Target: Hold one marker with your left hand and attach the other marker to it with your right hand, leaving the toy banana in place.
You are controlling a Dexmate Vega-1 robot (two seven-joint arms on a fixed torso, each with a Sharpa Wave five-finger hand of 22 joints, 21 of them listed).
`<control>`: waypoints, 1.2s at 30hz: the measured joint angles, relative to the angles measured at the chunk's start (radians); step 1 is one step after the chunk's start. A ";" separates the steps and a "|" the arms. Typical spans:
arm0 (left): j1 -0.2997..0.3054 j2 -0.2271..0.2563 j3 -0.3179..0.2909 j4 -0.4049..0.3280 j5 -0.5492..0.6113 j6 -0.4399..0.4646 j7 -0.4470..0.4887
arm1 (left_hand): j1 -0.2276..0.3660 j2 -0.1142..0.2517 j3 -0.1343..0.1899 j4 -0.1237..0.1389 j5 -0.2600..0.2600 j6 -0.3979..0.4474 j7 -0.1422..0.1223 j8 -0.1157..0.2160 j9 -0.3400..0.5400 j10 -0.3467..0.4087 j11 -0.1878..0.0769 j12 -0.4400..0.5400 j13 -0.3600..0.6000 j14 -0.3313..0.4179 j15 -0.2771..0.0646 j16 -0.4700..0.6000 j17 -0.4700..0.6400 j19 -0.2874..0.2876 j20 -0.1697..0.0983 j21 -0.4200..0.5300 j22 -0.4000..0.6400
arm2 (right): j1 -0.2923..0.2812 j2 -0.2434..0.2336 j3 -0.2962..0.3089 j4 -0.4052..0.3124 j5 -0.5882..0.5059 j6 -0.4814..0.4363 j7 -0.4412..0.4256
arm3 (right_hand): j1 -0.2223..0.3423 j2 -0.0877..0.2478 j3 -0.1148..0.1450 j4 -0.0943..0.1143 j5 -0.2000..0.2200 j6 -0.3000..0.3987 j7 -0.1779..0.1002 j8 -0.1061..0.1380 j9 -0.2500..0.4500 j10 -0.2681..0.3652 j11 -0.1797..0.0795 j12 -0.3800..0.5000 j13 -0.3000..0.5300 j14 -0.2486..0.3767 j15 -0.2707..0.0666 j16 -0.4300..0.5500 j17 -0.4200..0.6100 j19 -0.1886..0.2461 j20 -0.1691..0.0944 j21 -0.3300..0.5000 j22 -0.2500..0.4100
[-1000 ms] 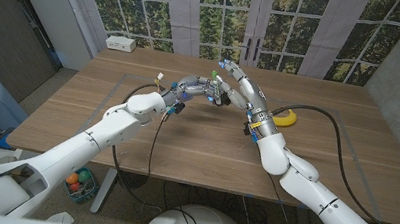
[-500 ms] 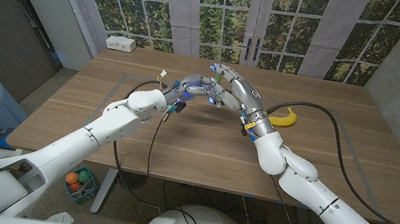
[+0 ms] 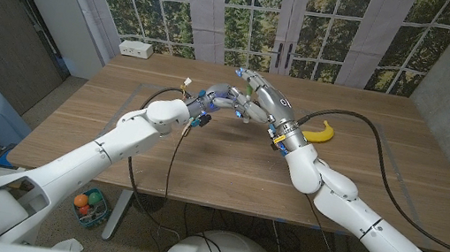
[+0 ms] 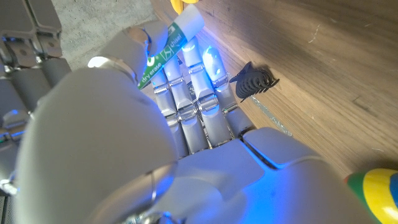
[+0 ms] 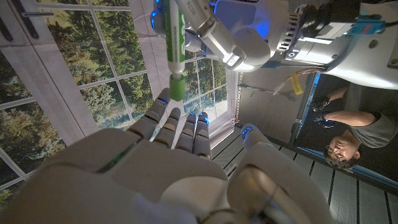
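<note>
Clearly, left hand grips one green marker; right hand's grip unclear; one banana nearby.

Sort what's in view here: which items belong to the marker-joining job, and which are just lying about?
Job:
- green marker, held by the left hand
- right hand, meeting the left hand over the table; a second marker can't be made out in it
- toy banana, to be left lying on the table

Lying about:
- white power strip at the table's far left corner
- wooden table
</note>
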 measured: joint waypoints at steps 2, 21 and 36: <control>0.000 0.000 0.001 -0.002 0.004 0.001 0.001 | 0.000 0.000 0.000 0.000 0.004 0.000 0.000 0.000 -0.003 0.000 0.000 0.000 0.000 0.000 0.000 0.004 0.000 0.000 0.000 0.000 0.000 | 0.002 -0.001 -0.001 -0.001 0.001 -0.002 0.005 | -0.018 -0.004 -0.008 0.008 0.000 0.004 0.008 0.000 0.000 0.000 0.000 0.003 -0.005 0.000 0.000 0.000 -0.005 0.005 -0.005 -0.004 0.000; 0.019 -0.020 -0.007 -0.008 0.013 -0.041 0.025 | 0.013 -0.013 0.000 0.000 0.032 0.025 0.014 -0.019 -0.036 0.000 0.000 0.003 0.000 0.000 0.000 0.011 0.000 0.015 -0.004 0.008 0.003 | 0.011 -0.021 -0.011 -0.011 0.033 -0.026 0.072 | -0.109 0.001 -0.040 0.040 0.008 0.044 0.046 0.012 0.000 0.050 0.021 0.015 -0.033 0.043 0.000 0.017 -0.045 0.052 -0.008 -0.004 0.000; 0.057 -0.065 -0.046 0.020 -0.077 -0.109 0.027 | 0.022 -0.022 0.000 0.000 0.047 0.050 0.039 -0.027 -0.049 0.000 0.000 0.003 0.000 -0.005 -0.003 0.008 -0.021 0.021 0.000 0.008 -0.001 | -0.012 -0.027 -0.008 -0.009 0.051 -0.013 0.059 | -0.132 -0.006 -0.036 0.030 0.016 0.038 0.063 0.012 -0.005 0.055 0.034 0.010 -0.042 0.061 -0.007 0.018 -0.077 0.059 -0.008 -0.008 0.000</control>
